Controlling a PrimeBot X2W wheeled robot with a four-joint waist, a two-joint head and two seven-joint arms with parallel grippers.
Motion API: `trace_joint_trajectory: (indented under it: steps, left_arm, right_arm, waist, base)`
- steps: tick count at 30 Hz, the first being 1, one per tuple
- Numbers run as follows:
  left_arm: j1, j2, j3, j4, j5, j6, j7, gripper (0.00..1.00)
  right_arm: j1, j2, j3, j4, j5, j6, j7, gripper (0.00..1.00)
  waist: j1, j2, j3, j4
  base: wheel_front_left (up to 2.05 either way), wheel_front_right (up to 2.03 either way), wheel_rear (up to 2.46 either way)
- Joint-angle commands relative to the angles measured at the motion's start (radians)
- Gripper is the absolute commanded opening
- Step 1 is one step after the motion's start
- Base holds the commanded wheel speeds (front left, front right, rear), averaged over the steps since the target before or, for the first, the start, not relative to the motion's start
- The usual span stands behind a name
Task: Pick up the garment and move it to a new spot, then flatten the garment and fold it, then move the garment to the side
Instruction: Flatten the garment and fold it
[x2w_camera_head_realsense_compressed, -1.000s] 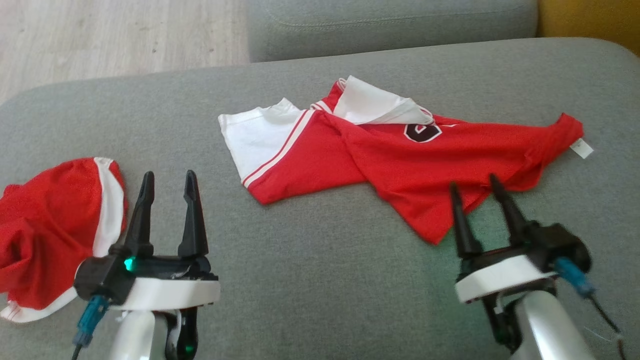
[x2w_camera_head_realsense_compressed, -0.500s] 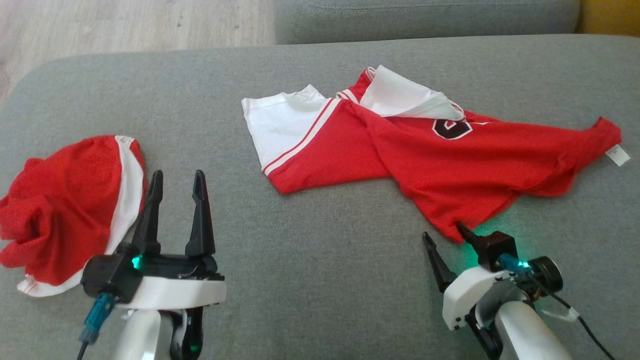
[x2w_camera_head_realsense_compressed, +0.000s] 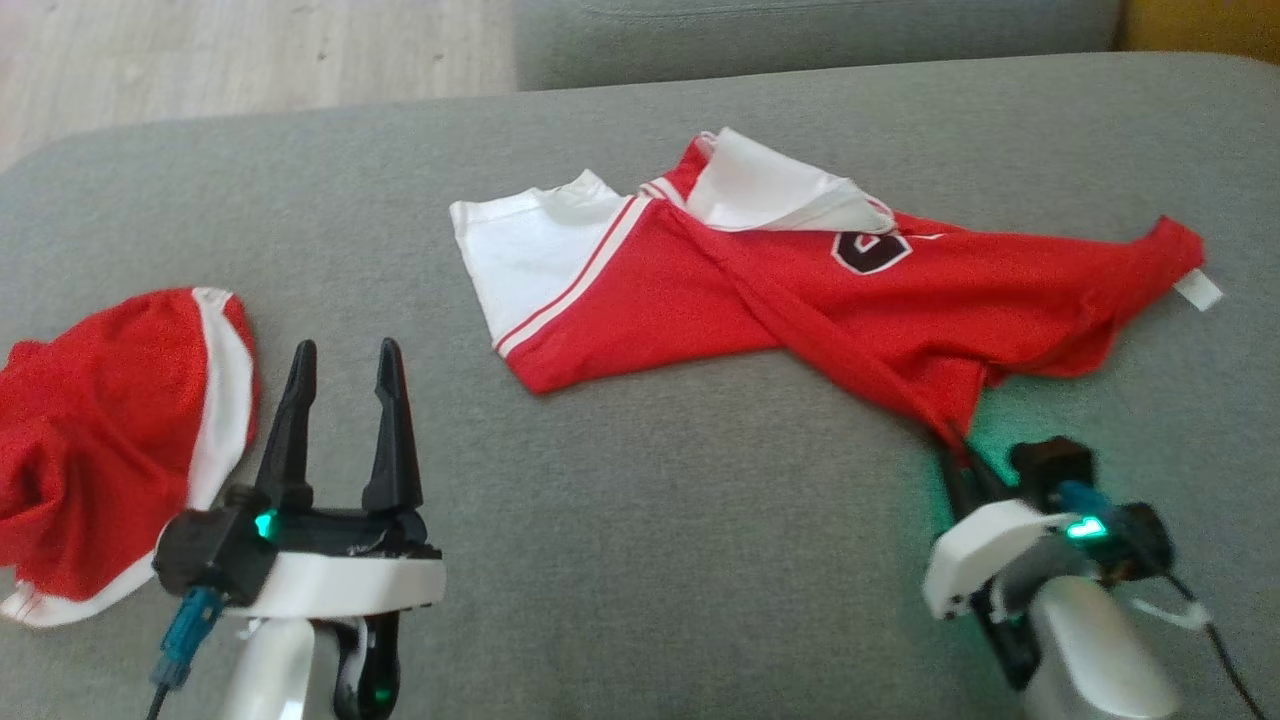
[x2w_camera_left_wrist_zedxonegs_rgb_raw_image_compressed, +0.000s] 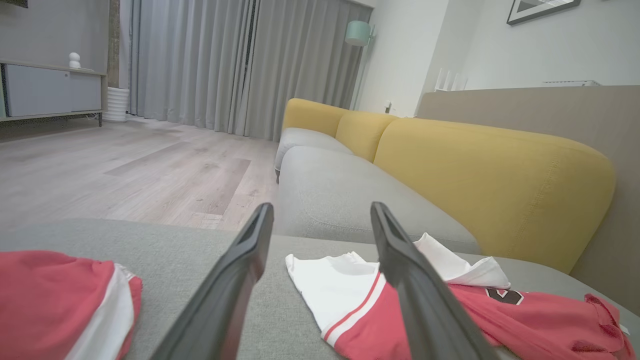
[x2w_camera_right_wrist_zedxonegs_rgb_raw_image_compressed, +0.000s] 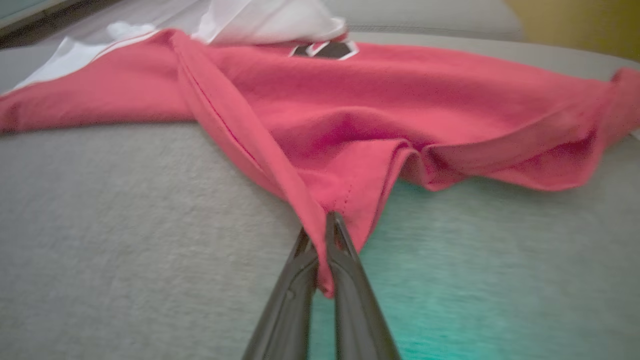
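The red shirt (x2w_camera_head_realsense_compressed: 780, 300) lies toward the far edge of the gray sofa (x2w_camera_head_realsense_compressed: 650, 540). The right hand (x2w_camera_head_realsense_compressed: 955, 440) pinches its near corner tight. The left hand (x2w_camera_head_realsense_compressed: 345, 348) is wide open, well away from it.

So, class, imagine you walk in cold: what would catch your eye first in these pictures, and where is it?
The red and white jersey spread across the middle of the grey sofa cushion, with the right gripper shut on its near corner. Next, a second red garment bunched at the cushion's left edge, beside the open left gripper.
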Motion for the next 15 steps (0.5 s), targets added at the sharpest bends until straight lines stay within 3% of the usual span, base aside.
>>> trace_joint_trajectory:
  steps: [1, 14, 15]
  left_arm:
    - [-0.041, 0.004, 0.041, -0.03, 0.007, 0.0, -0.005, 1.0]
    - [-0.019, 0.004, 0.053, -0.039, -0.003, 0.005, -0.005, 1.0]
    - [-0.02, 0.004, 0.051, -0.039, -0.004, 0.006, -0.005, 1.0]
  right_arm:
    - [-0.012, 0.002, -0.02, -0.035, -0.001, 0.007, -0.019, 0.0]
    - [0.097, 0.002, -0.457, -0.258, -0.169, 0.007, 0.039, 0.0]
    - [0.099, 0.002, -0.462, -0.27, -0.171, 0.007, 0.045, 0.58]
  waist:
    - [-0.0001, 0.0, -0.011, -0.023]
    - [-0.0001, 0.0, -0.064, -0.11]
    - [-0.0001, 0.0, -0.065, -0.11]
  base:
    - [0.0, 0.0, 0.0]
    - [0.0, 0.0, 0.0]
    - [0.0, 0.0, 0.0]
